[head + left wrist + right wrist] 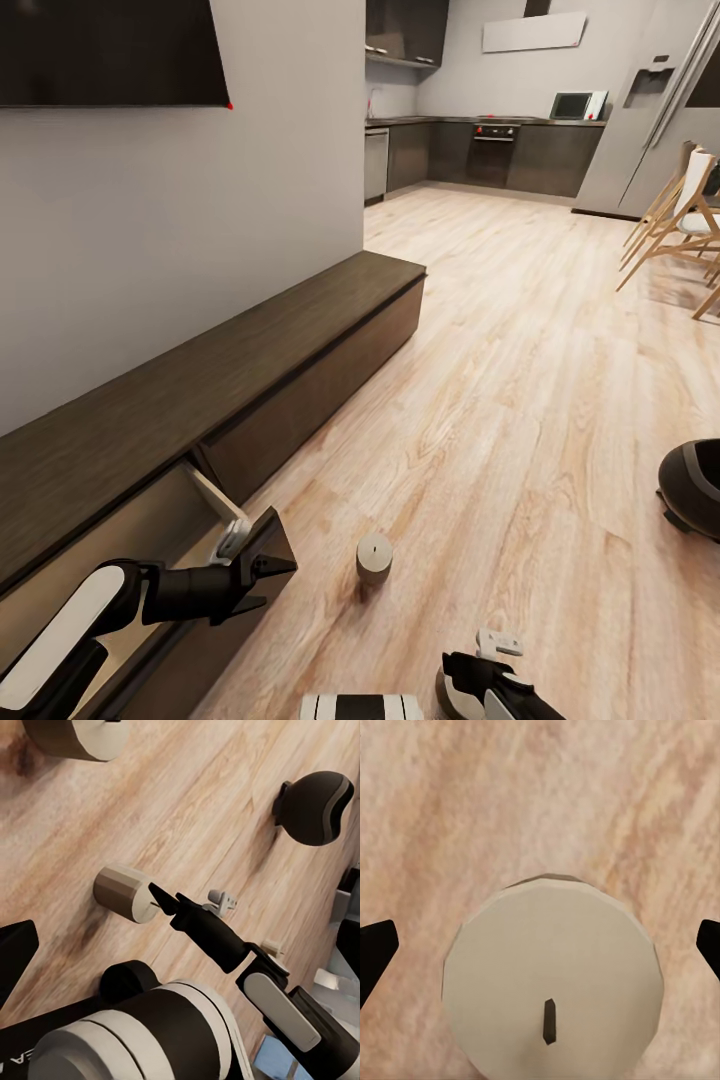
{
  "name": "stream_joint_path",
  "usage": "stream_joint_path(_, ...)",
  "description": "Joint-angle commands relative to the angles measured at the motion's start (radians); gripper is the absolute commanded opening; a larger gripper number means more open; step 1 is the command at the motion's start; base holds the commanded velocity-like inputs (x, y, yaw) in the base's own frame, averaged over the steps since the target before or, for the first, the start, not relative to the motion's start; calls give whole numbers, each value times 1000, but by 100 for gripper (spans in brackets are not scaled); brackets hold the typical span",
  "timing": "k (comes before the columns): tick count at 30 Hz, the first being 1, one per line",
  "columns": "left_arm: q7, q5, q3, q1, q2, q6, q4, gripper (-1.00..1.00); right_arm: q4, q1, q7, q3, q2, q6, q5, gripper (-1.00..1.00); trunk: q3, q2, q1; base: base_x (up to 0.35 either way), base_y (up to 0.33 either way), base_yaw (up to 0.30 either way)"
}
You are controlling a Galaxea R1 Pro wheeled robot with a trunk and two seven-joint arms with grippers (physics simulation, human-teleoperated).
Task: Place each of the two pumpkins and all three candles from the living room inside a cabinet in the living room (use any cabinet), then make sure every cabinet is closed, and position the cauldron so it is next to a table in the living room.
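The right gripper hangs straight above a candle on the wood floor, its fingers spread wide to either side of it, touching nothing. The left gripper hovers by the cabinet, beside its one open drawer; whether its fingers are apart I cannot tell, but it holds nothing. Another candle stands on the floor just out from that drawer, and the cauldron sits well away from the cabinet. At least two candles are judged still to be stowed, the drawer still needs closing and the cauldron placing.
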State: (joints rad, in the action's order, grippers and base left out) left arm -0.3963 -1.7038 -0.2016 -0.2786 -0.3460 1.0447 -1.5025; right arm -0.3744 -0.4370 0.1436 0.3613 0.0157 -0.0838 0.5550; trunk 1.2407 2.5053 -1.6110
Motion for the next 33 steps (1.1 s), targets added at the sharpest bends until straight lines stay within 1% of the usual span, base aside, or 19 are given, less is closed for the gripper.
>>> stream_joint_path(1,-10,-11,-1,-1,-1,0,-1,100,-3,0,8,8,1,-5,6,100,1,0,0,0,0,0)
stream_joint_path(2,-10,-11,-1,-1,-1,0,-1,100,-3,0,8,8,1,-4,6,100,1,0,0,0,0,0)
stream_joint_path(6,-10,-11,-2,-1,-1,0,-1,100,-3,0,8,7,2,-3,6,100,16,1,-2,0,0,0)
stream_joint_path(13,-10,-11,-1,-1,-1,0,-1,100,-3,0,8,6,4,-1,7,100,16,1,-2,0,0,0)
stream_joint_path(18,-10,-11,-2,-1,-1,0,-1,100,-3,0,7,5,1,-1,7,100,36,2,-4,0,0,0)
stream_joint_path(28,-10,-11,-2,-1,-1,0,-1,100,-3,0,7,6,-3,-1,7,100,36,2,-4,0,0,0)
stream_joint_path(32,-10,-11,-2,-1,-1,0,-1,100,-3,0,7,7,-3,1,6,100,51,3,-6,0,0,0)
stream_joint_path(33,-10,-11,-2,-1,-1,0,-1,100,-3,0,7,7,-3,1,6,100,51,3,-6,0,0,0)
